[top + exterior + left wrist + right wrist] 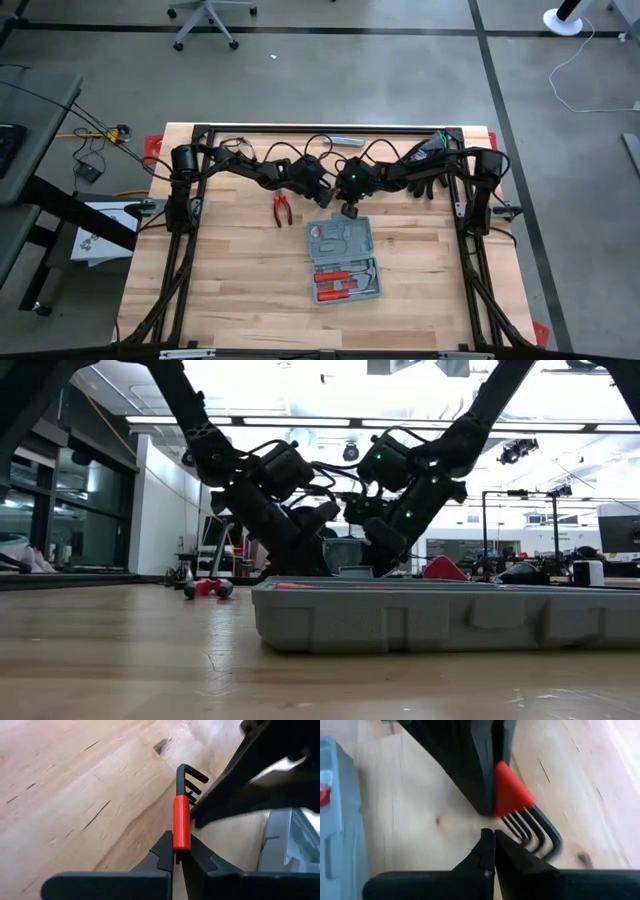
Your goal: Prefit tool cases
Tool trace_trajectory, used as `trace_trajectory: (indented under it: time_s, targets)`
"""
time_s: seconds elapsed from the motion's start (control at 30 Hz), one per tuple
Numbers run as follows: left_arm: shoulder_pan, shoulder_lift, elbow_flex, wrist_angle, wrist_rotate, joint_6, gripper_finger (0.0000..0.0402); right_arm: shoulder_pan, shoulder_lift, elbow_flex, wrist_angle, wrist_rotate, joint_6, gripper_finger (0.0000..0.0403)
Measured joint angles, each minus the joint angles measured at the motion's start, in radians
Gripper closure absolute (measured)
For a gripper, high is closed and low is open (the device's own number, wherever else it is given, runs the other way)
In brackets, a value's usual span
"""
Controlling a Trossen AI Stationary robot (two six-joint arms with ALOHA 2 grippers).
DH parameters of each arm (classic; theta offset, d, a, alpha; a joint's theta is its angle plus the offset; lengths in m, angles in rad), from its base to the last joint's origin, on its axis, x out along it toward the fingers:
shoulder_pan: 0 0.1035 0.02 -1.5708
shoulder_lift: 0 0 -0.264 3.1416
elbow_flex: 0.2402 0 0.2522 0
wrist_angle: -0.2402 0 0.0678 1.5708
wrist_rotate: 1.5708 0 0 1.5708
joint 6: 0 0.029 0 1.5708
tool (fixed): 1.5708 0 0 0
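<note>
The tool case [340,260] lies open and flat on the wooden table, with red-handled tools in its near half; it also shows in the low view [440,615]. Just beyond its far edge a set of black hex keys [192,777] sits in a red holder [181,820]. My left gripper [178,851] is shut on that holder. My right gripper [493,834] is shut, its tips right beside the keys' shafts [520,827], opposite the left gripper's fingers [470,765]. My left gripper pinches the near end of the red holder [181,844] between its two fingers. The fingers slant down from the table's left and lie along the holder, and the black keys stick out beyond it, low over the wood. My right gripper's shut tips stand at the key shafts [512,826]; I cannot tell whether they touch.
Red-handled pliers [282,210] lie on the table left of the case. A slim grey bar [335,141] rests at the far edge. Black frame rails [185,250] run along both sides. There is bare wood left and right of the case.
</note>
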Motion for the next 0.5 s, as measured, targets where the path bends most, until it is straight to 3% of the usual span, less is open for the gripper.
trace_trajectory:
  time_s: [0.17,0.5]
  targets:
    - [0.000,-0.038,-0.003,-0.029,0.016,0.041,0.0396,0.008,-0.055,0.000,-0.106,0.090,-0.029,0.0403]
    - [-0.027,-0.195,-0.004,-0.123,-0.026,0.140,0.0396,0.025,-0.143,0.000,-0.213,0.171,-0.059,0.0403]
